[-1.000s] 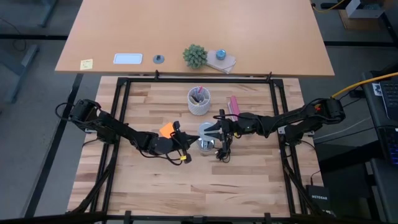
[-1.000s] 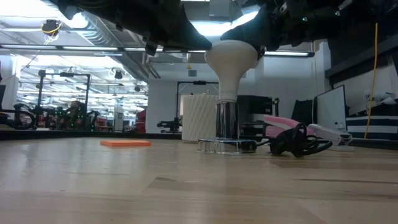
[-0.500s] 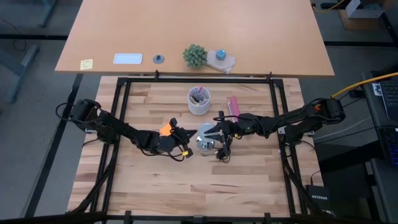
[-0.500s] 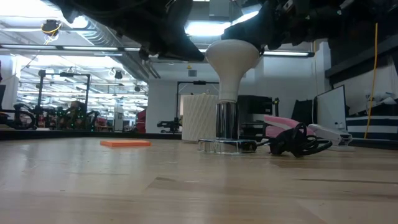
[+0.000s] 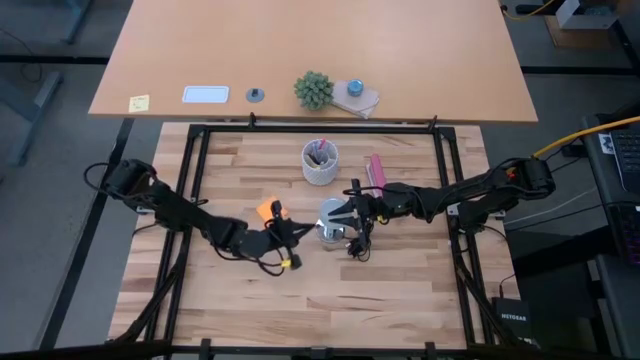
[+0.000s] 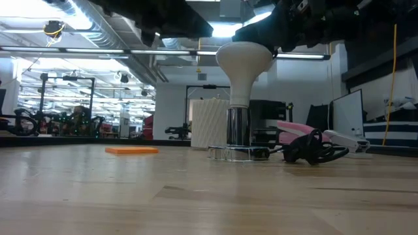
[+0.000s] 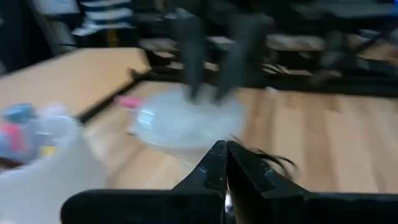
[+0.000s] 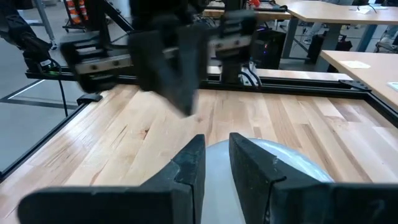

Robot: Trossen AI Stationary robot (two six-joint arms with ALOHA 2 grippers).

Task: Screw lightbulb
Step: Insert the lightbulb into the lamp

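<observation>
One bulb [image 6: 243, 65] stands upright, narrow base down in the one silvery socket [image 6: 238, 136] mid-table, wide end up. Right gripper [image 5: 337, 212] reaches in level from the right, fingers [image 8: 249, 167] partly apart and over the bulb's rounded top; arm stretched low across the table. Left gripper [image 5: 287, 234] sits just left of the socket, apart from the bulb, fingers [image 7: 211, 171] pressed together, holding nothing; arm runs in low from the left edge. One black cord [image 6: 313, 151] lies coiled beside the socket. One white cup [image 5: 320, 161] of pens stands behind it, one pink item [image 5: 376, 169] to the cup's right, one orange pad [image 6: 131, 150] flat on the table near the left gripper.
</observation>
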